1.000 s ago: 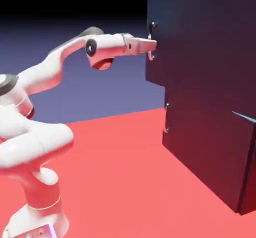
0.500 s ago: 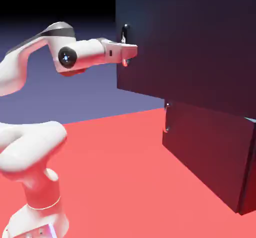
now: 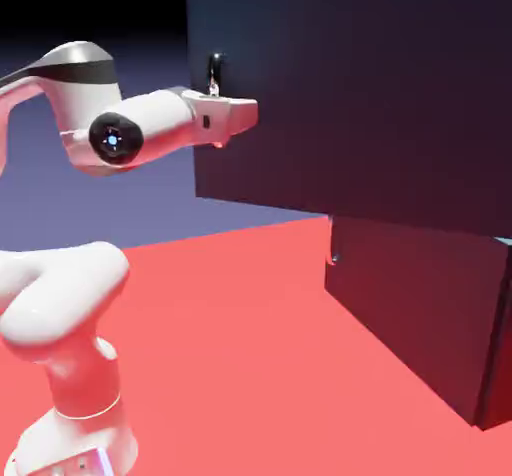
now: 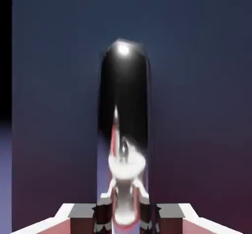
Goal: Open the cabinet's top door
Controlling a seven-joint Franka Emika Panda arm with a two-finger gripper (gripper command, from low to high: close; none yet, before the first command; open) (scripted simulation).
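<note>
My claw point(image 3: 240, 117) is pinched narrow around the upright silver handle point(image 3: 216, 72) of the top door point(image 3: 350, 94), which stands open, swung out from the cabinet point(image 3: 496, 349). In the exterior view the handle sits near the door's left edge, and its upper end shows above my claw. My arm point(image 3: 75, 79) reaches in from the left. The door's left part juts out past the bottom door point(image 3: 400, 304), which lies shut below, its own small handle point(image 3: 333, 244) at its left edge. Under us spreads the red bench point(image 3: 240, 364).

Looking along my claw, I see the shiny handle large between my grey fingertips point(image 4: 82, 211), with dark door on both sides and the door's edge near the left.
</note>
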